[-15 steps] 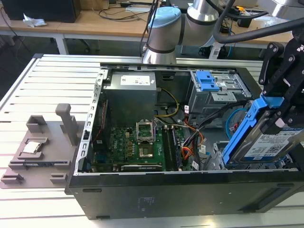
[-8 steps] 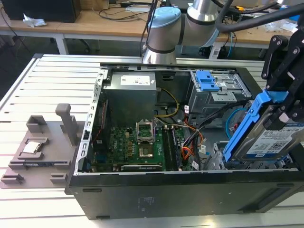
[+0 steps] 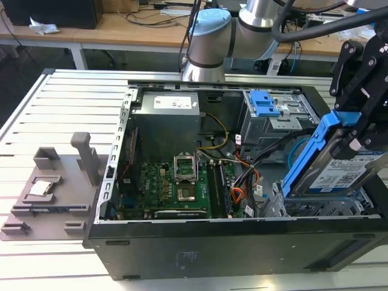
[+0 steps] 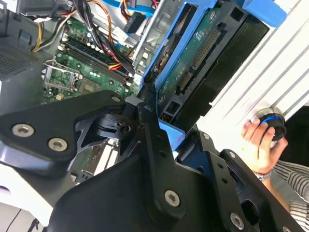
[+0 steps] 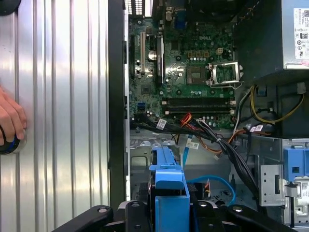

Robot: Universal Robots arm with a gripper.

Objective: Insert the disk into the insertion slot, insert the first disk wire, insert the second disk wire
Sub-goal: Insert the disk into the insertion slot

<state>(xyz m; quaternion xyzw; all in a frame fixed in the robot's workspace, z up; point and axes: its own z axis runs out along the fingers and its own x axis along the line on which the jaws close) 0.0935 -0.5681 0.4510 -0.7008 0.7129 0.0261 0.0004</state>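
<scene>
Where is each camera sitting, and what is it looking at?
Exterior view: off the arm, looking down into the open black computer case; shows the silver-blue arm and black gripper shut on the tilted silver, blue-framed disk.
Second wrist view: on the wrist, looking past the gripper at the disk's green underside.
First wrist view: on the wrist, looking down past gripper and disk onto the green motherboard.
Shared: both wrist views catch a person's hand.

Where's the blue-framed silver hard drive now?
The silver hard drive hangs tilted in the black gripper at the exterior view's right, over the grey perforated drive cage.
</scene>
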